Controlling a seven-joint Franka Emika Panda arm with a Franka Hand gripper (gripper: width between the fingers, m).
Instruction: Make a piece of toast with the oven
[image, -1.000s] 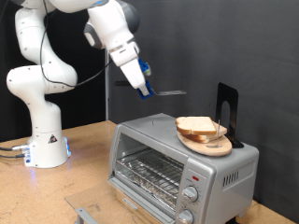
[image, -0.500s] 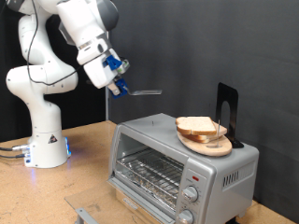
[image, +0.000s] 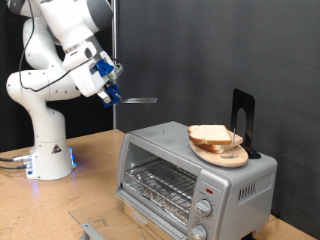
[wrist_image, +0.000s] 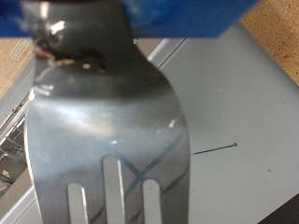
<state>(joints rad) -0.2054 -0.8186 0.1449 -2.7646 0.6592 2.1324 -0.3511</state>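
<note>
Several alike slices of bread, the toast (image: 210, 134), lie stacked on a round wooden plate (image: 222, 155) on top of the silver oven (image: 235, 182). The oven's wire rack (image: 160, 184) shows through its front and looks bare. My gripper (image: 111, 95) hangs in the air to the exterior view's left of the oven, above its roof level, holding the handle of a metal spatula (image: 140, 99) that points toward the toast. In the wrist view the spatula (wrist_image: 103, 112) fills the picture, its slotted blade over the grey oven top (wrist_image: 234, 103).
A black upright stand (image: 243, 118) rises behind the plate on the oven. The white robot base (image: 48, 150) stands at the exterior view's left on the wooden table (image: 60, 205). A clear flat piece (image: 92, 229) lies in front of the oven.
The arm has swung toward the exterior view's left, carrying the spatula away from the toast and plate. The bread and the oven have not moved.
</note>
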